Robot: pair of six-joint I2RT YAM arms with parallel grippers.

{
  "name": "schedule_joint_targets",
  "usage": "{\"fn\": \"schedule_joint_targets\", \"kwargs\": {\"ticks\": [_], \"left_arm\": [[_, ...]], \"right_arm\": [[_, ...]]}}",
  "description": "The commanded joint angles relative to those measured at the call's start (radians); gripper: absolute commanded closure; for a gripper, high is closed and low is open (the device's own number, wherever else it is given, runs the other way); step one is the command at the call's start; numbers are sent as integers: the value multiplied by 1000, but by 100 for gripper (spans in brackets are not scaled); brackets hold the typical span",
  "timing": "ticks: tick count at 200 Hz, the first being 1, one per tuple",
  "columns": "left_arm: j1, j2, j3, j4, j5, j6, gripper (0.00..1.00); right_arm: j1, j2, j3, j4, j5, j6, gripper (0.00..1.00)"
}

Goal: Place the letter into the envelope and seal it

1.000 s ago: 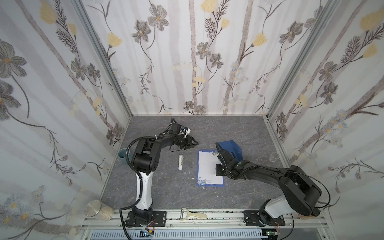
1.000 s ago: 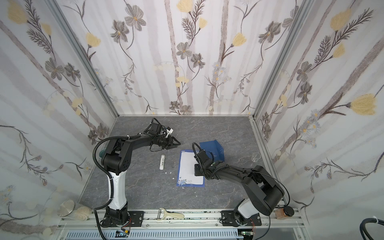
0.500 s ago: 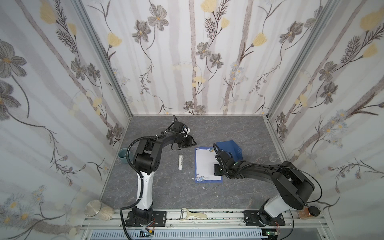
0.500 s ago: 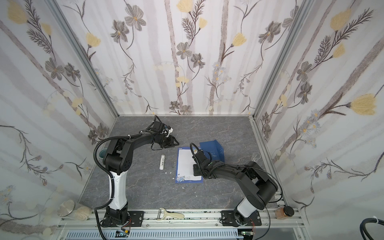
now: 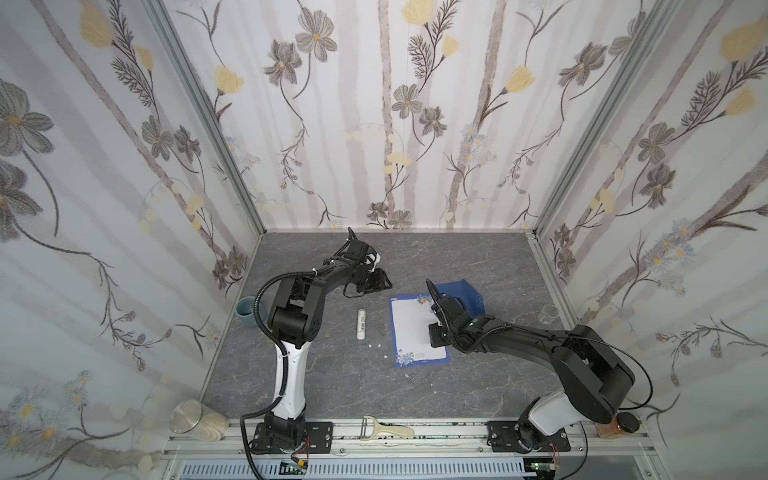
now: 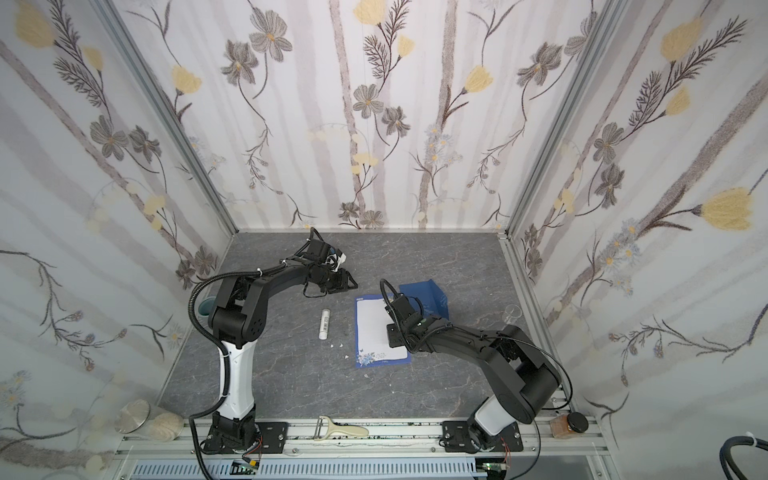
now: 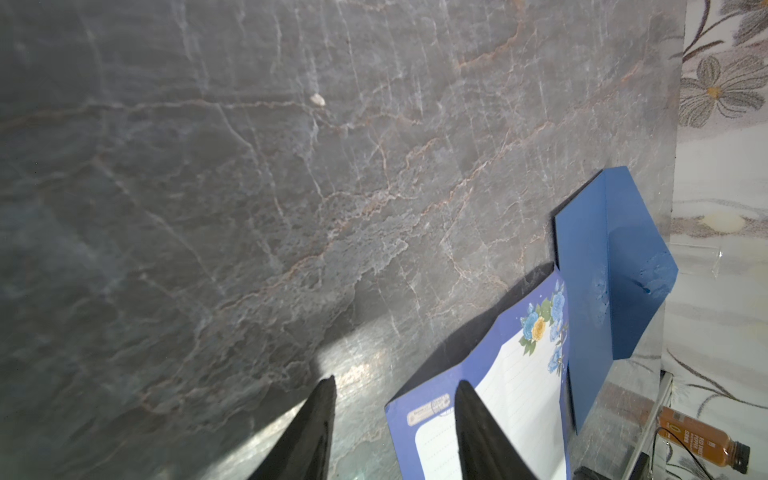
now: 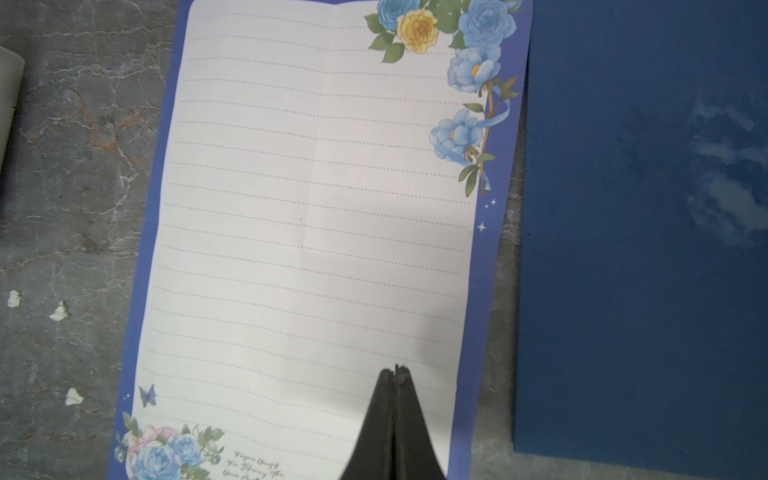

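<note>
The letter (image 5: 411, 328) (image 6: 374, 328), white lined paper with a blue border and flower corners, lies face up mid-table. Its back right corner overlaps the navy envelope (image 5: 465, 296) (image 6: 430, 296), whose flap stands open. My right gripper (image 5: 432, 337) (image 8: 395, 368) is shut with nothing between its tips, which point down onto the letter (image 8: 299, 216) near its right border, beside the envelope (image 8: 644, 249). My left gripper (image 5: 380, 282) (image 7: 395, 382) hovers open and empty behind the letter's far left corner (image 7: 511, 374). From there the envelope (image 7: 615, 266) shows beyond the letter.
A white glue stick (image 5: 361, 324) (image 6: 325, 325) lies left of the letter, with paper crumbs (image 5: 376, 345) nearby. A teal cup (image 5: 246, 311) stands at the left wall and a clear glass (image 5: 548, 313) at the right wall. A jar (image 5: 193, 419), peeler (image 5: 384, 430) and amber bottle (image 5: 615, 428) sit along the front rail.
The letter has slid a little toward the back and left under my shut right gripper, which moved with it. The left gripper has barely moved.
</note>
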Motion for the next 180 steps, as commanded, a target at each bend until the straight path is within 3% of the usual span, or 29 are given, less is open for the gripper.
{"fn": "schedule_joint_targets", "kwargs": {"ticks": [1, 77, 138, 180], "left_arm": [[-5, 9, -1, -7, 47, 21, 51], [-8, 40, 12, -53, 77, 52, 42], [-17, 63, 32, -166, 78, 122, 42], [-18, 59, 19, -177, 149, 139, 43]], "right_arm": [[-1, 20, -7, 12, 3, 39, 100], [-1, 41, -21, 45, 8, 32, 100], [-5, 50, -55, 65, 9, 28, 100], [-16, 61, -51, 83, -2, 25, 100]]}}
